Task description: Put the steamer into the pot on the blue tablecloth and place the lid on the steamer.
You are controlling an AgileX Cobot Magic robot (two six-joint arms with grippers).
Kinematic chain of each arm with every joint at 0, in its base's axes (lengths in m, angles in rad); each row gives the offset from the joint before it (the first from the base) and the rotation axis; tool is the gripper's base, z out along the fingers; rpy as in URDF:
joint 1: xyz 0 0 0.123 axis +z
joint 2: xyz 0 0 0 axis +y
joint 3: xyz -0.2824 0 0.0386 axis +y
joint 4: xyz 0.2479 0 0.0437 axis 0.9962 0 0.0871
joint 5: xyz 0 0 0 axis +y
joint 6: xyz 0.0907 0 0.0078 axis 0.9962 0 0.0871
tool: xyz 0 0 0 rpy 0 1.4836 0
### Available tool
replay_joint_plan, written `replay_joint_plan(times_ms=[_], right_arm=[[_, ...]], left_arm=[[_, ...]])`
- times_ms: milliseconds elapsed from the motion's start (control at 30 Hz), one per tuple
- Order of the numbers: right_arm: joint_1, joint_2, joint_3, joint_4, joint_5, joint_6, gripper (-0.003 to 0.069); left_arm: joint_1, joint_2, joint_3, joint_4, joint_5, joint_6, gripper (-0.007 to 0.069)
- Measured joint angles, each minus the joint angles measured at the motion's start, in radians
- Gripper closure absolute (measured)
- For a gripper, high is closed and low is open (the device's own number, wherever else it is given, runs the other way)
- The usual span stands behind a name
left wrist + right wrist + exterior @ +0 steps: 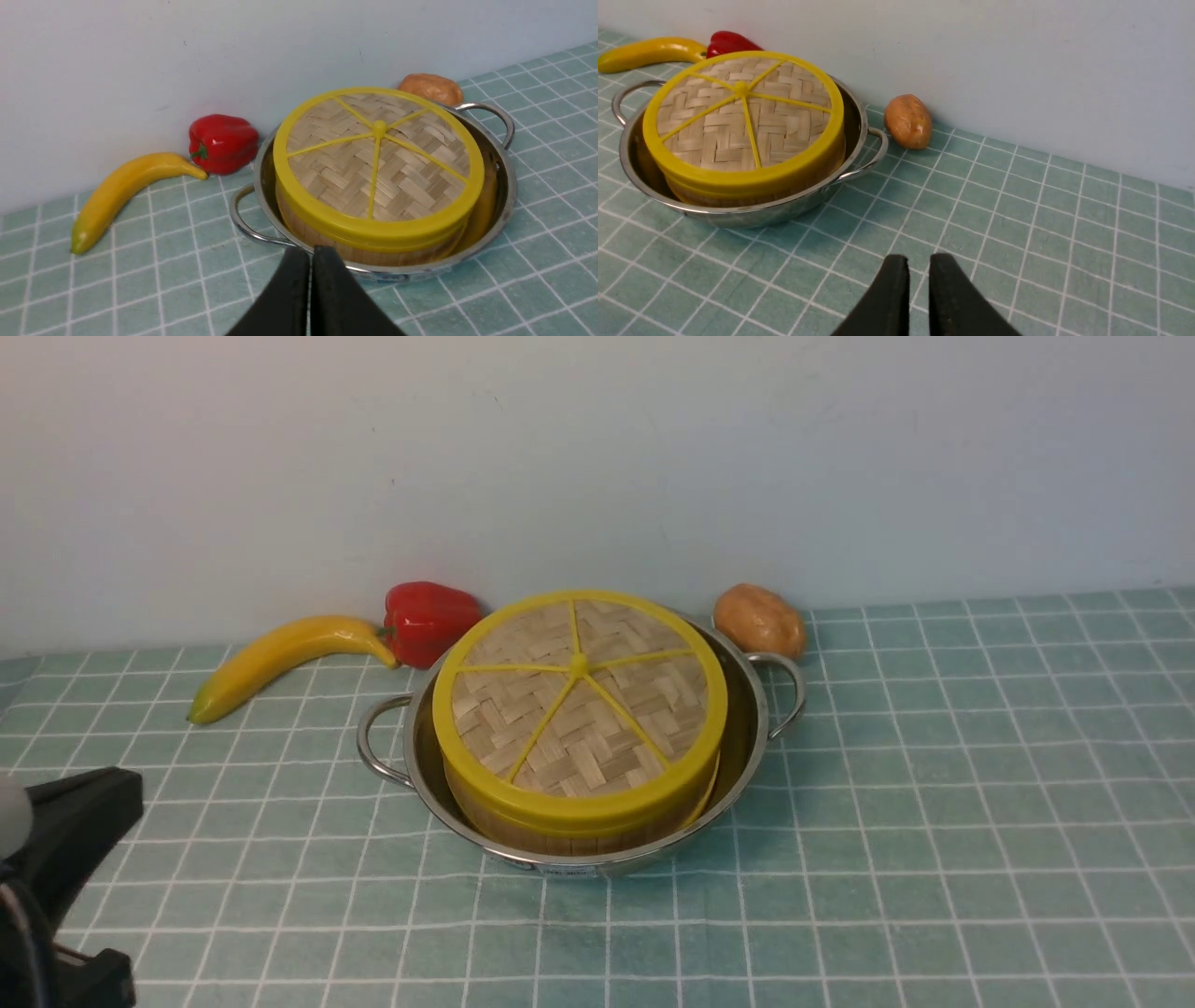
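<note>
With the lid (pixel 579 695) seated on the steamer (pixel 569 829) in the pot (pixel 747 728), both grippers' fingers (pixel 308 289) nearly closed and empty, you'd lift that light, stiff lid by its rim.

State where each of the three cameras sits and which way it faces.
Front view: between the arms, facing the wall; woven bamboo lid on steamer, in steel pot; left arm at the edge.
Left wrist view: behind the shut left gripper, facing the pot.
Right wrist view: behind the right gripper, pot aside.
All share lid, pot, brown potato.
</note>
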Motion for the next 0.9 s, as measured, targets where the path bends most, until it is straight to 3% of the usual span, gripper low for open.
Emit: replay_joint_plan(times_ms=[167, 300, 433, 900], right_arm=[[0.000, 0.000, 0.000, 0.011, -0.001, 0.001, 0.0553], [0.000, 0.000, 0.000, 0.013, -0.002, 0.001, 0.0544], [0.000, 0.000, 0.000, 0.015, -0.002, 0.001, 0.0534], [0.000, 0.000, 0.000, 0.015, -0.005, 0.001, 0.0490]], left_arm=[[0.203, -0.143, 0.069, 0.057, -0.047, 0.032, 0.0613], [0.389, -0.282, 0.218, 0.061, -0.137, 0.026, 0.0606], [0.507, -0.401, 0.392, 0.047, -0.219, -0.014, 0.0602], [0.538, -0.477, 0.516, 0.046, -0.270, -0.042, 0.0570]])
